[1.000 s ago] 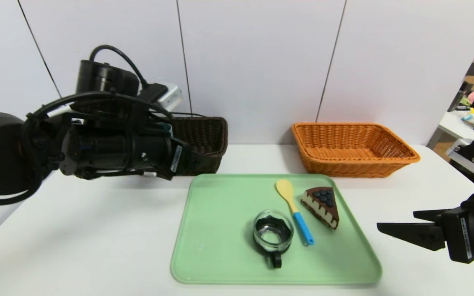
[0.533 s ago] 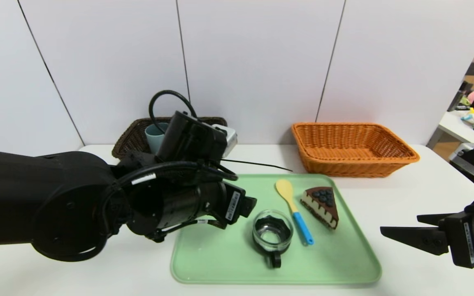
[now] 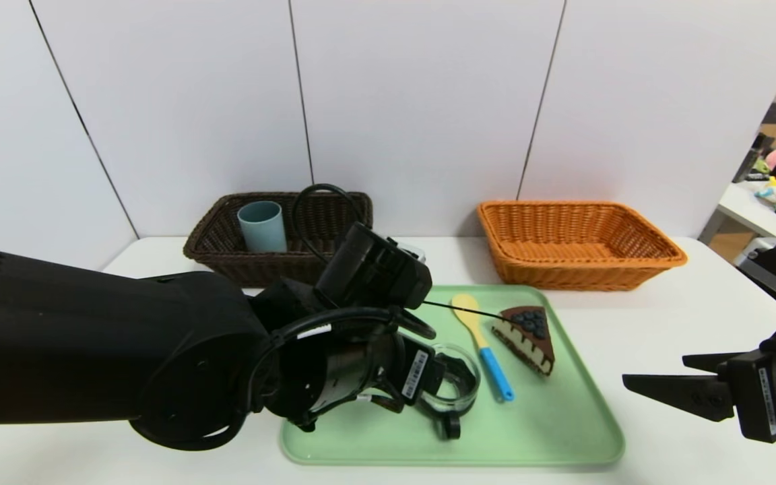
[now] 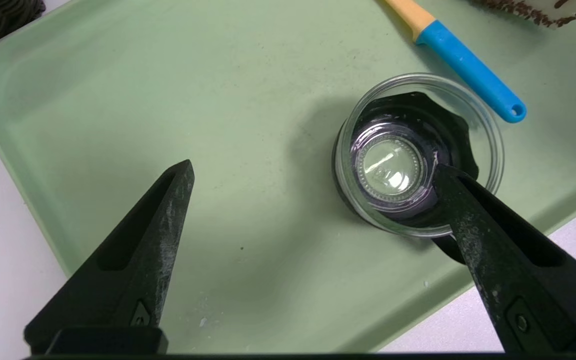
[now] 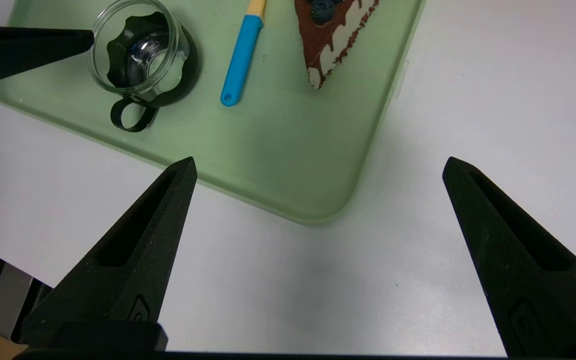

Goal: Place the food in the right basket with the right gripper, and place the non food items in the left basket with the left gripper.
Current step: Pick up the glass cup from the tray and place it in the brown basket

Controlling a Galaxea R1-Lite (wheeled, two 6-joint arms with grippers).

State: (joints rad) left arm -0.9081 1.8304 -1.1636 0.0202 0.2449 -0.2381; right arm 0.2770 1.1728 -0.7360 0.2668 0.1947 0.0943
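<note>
Swinging across from the dark wicker basket, left hand now hangs over the clear glass cup with black handle on the pale green tray. Left wrist view: left hand spread wide, one finger over the cup. Right wrist view: right hand wide above the white bench, chocolate cake slice on the tray.

Bright, even light is cast from overhead; no harsh glare is seen. Soft shadows are thrown beneath the glass cup on the tray and on the bench beside the tray edge. A small highlight is caught in the cup base. Straight wall seams are bent outward at the head view's edges. Focus is held throughout.
</note>
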